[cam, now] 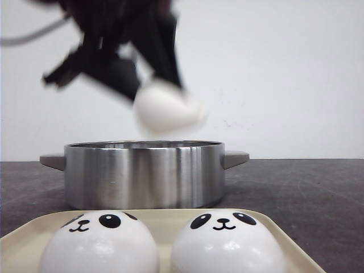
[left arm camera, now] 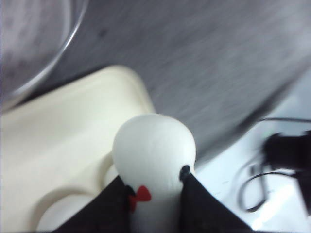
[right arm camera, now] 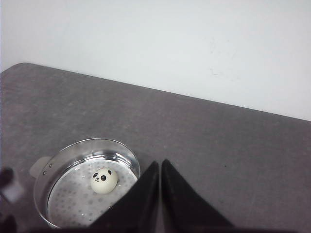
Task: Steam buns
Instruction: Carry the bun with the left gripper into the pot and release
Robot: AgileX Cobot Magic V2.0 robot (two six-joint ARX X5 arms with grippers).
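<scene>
1. My left jaws (left arm camera: 155, 194) are clamped on one bun (cam: 168, 108), pinching it at its face end; in the left wrist view the red bow and a black mark sit right between the fingers.
2. In the front view that bun hangs in the air on the tray side of the pot (cam: 143, 173), not yet over it and clear of the rim. The picture is blurred there, so I judge the arm is moving.
3. My right jaws (right arm camera: 160, 194) are pressed together with nothing in them, parked high over the worktop (right arm camera: 218, 145) beside the pot.
4. One bun (right arm camera: 104, 179) already sits on the perforated floor inside the pot. Two more buns (cam: 99, 244) (cam: 227, 242) wait side by side on the cream tray (cam: 165, 219) in front of the pot.
5. To do this step well, I think I should settle the arm over the free part of the floor, away from the bun already in there.
6. Then lower straight down past the rim, so the soft dome does not scrape the steel wall.
7. Part the jaws only when the bun is on or just above the floor; dropped from height it may roll onto its neighbour.
8. Lift straight up afterwards, so the fingers do not drag it.
</scene>
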